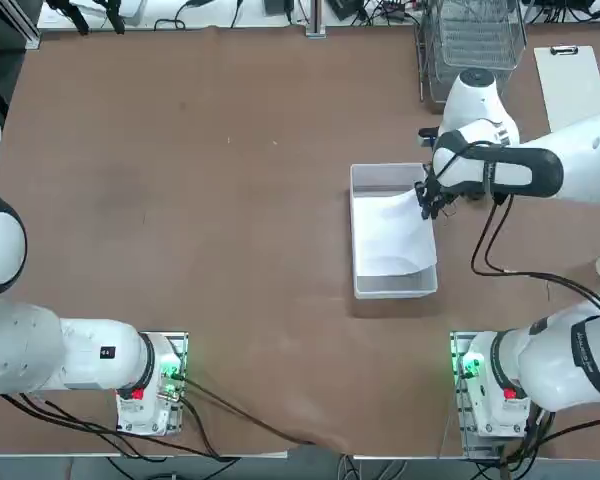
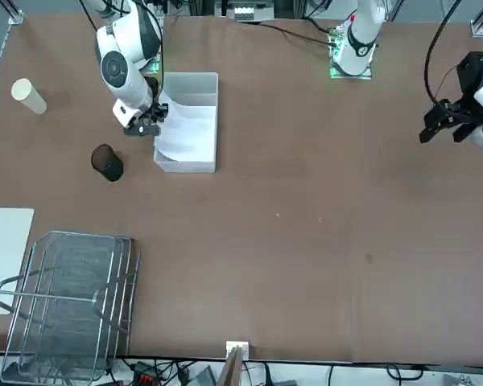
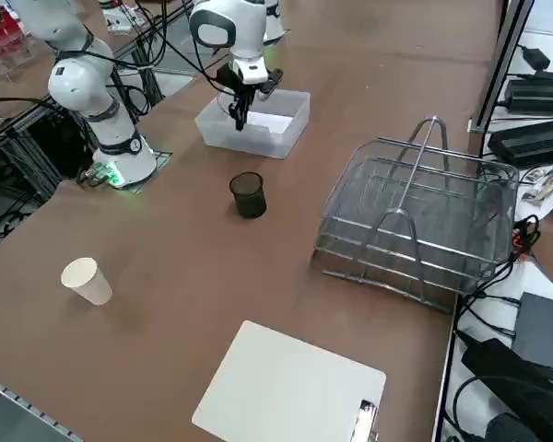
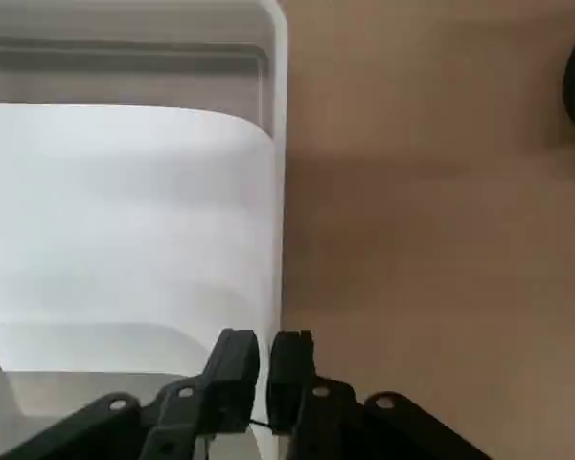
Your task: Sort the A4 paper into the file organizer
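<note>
- Right gripper (image 4: 263,356): one, black, two-finger; low over the right-hand wall of the bin, at the paper's edge. Its fingers are nearly together; whether they are clamped on the paper cannot be told.
- Right arm (image 1: 535,165): white with black bands; reaching in from the right side of the top view.
- Paper (image 1: 390,238): one plain white sheet, curled; lying inside the bin, its side edge rising along the right-hand wall, next to the gripper.
- Bin (image 1: 396,287): one, translucent white plastic, rectangular; standing upright on the table, right of its middle in the top view; part of its floor bare beside the paper.
- Organizer (image 3: 415,216): one, silver-grey wire mesh with rails and handles; at the table's far edge from the arm bases, well apart from the bin.
- Clipboard (image 3: 290,387): one, with white sheet and metal clip; flat on the table, near the organizer.
- Black cup (image 3: 248,195): one, dark; on the table in front of the bin in the right side view.
- White cup (image 3: 87,281): one, tilted in view; on the table, apart from the black cup.
- Table (image 1: 210,220): brown top.
</note>
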Motion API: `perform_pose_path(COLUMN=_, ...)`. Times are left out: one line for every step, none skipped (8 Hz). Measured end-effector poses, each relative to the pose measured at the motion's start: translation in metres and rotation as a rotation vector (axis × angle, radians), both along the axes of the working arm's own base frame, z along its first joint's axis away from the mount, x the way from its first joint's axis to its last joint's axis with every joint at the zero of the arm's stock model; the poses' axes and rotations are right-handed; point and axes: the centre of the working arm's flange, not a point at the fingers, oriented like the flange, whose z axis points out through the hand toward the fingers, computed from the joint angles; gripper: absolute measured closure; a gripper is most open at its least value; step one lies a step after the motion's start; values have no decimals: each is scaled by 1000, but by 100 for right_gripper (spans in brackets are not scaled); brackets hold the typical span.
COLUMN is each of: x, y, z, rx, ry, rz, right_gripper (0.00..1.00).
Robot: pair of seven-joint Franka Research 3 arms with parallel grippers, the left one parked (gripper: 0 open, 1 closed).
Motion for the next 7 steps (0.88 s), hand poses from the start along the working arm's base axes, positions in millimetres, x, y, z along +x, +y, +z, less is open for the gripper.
perform_pose_path(x=0, y=0, z=1, rx=-1, ry=5, rz=0, right_gripper=96)
perform_pose_path(x=1, y=1, z=4, rx=-3, ry=10, rz=1, right_gripper=97)
perform_pose_path(x=2, y=1, z=6, rx=-3, ry=12, rz=1, right_gripper=98)
perform_pose_path(x=3, y=1, z=8, rx=-2, ry=11, rz=0, right_gripper=98)
perform_pose_path(x=5, y=0, z=11, rx=2, ry=4, rz=-4, right_gripper=98)
perform_pose_path(x=8, y=-2, z=19, rx=8, ry=-4, rz=-12, right_gripper=98)
perform_pose_path(x=14, y=-5, z=35, rx=12, ry=-2, rz=-22, right_gripper=98)
